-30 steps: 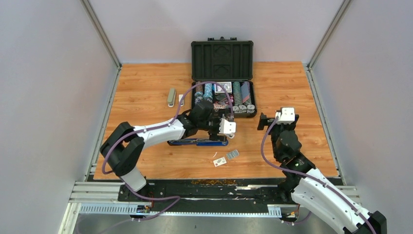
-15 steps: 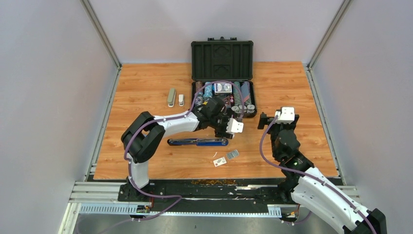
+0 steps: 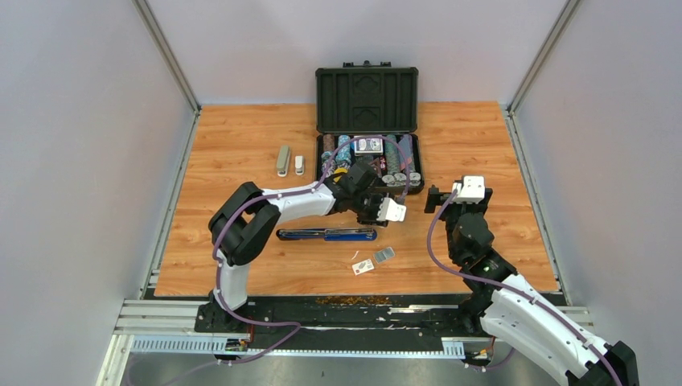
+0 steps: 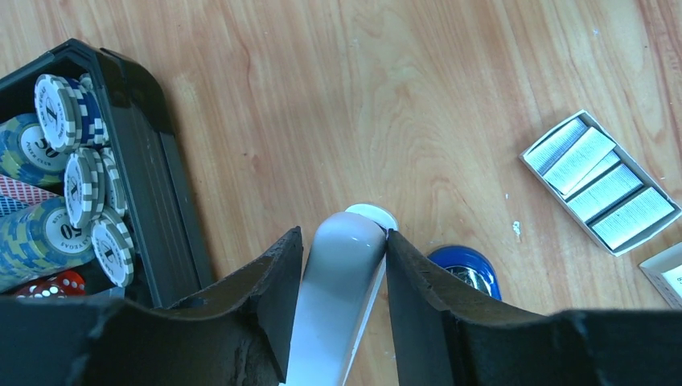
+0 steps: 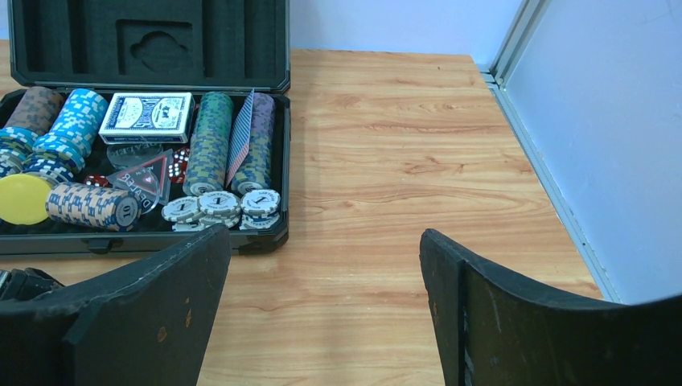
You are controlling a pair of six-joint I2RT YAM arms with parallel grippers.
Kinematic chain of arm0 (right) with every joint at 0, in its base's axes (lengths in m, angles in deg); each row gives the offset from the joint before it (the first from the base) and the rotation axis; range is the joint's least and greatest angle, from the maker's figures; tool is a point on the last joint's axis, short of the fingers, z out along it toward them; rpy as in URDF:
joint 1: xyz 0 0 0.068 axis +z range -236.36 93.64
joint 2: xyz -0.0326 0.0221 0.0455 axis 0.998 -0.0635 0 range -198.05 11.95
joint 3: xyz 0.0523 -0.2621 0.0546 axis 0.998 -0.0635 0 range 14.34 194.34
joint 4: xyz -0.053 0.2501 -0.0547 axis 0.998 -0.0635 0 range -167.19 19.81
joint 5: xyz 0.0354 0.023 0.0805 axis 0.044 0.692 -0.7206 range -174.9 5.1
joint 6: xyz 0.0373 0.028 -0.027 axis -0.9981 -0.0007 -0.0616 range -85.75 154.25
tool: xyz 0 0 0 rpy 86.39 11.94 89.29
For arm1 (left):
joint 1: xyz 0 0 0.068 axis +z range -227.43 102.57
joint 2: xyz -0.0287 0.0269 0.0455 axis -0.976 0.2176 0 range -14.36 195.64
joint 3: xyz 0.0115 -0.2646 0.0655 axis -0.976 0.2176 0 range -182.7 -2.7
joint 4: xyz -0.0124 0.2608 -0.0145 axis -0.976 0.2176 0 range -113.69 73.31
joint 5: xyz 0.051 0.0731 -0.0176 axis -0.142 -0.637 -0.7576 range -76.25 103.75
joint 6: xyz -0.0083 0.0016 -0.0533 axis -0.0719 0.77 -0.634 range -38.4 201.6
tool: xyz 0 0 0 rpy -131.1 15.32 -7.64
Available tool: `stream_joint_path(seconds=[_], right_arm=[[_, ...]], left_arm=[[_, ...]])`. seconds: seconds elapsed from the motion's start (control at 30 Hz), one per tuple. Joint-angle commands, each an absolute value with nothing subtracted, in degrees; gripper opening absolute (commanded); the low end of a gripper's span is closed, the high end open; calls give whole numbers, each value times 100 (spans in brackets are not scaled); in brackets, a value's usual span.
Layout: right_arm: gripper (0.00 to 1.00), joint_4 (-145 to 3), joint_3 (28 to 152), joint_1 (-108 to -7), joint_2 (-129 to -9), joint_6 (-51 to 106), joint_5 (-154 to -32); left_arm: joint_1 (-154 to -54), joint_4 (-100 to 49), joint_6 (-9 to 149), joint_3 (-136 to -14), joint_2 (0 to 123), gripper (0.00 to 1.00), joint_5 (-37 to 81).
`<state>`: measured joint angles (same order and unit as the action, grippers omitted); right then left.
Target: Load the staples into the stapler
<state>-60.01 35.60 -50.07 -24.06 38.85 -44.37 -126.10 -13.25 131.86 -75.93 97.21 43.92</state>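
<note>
Now left pincer (image 4: 344, 241) lowered to stapler (image 3: 326, 234), around pale piece (image 4: 338, 305).

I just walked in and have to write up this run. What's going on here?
The left arm's claw is around a pale grey piece with a rounded tip. The piece looks like a separate stapler beside the blue one, though I can't be sure. The staples lie untouched nearby, so nothing is loaded yet. The right claw hangs open and empty beside the poker chip case.
</note>
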Motion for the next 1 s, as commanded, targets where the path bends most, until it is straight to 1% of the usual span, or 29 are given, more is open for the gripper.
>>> stream_joint_path(seconds=[0.0, 0.17, 0.27, 0.37, 0.43, 0.57, 0.67, 0.83, 0.97], right_arm=[[88, -5815, 3544, -5015, -2402, 3882, -4360], [88, -5822, 3558, -5019, -2477, 3865, -4416], [88, -5824, 3561, -5015, -2501, 3856, -4425], [88, -5815, 3553, -5016, -2497, 3856, -4433], [88, -5800, 3548, -5016, -2509, 3864, -4436], [88, -5788, 3559, -5018, -2566, 3871, -4481], [88, -5788, 3565, -5015, -2597, 3881, -4628], [88, -5826, 3554, -5015, -2575, 3854, -5143], [88, -5914, 3482, -5019, -2362, 3773, -5755]], left_arm=[[-12621, -1111, 13344, -7809, 9770, 50, 4500], [-12621, -1018, 13514, -7791, 9849, 58, 4320], [-12622, -963, 13530, -7834, 9932, 58, 4276], [-12621, -930, 13522, -7867, 9980, 56, 4270], [-12621, -932, 13496, -7879, 9981, 52, 4269], [-12621, -772, 13471, -8006, 9922, 36, 4299], [-12621, -720, 13405, -8059, 9767, 28, 4295], [-12621, -976, 13134, -7973, 9358, 20, 4322], [-12621, -1539, 12593, -7778, 8955, 12, 4261]])
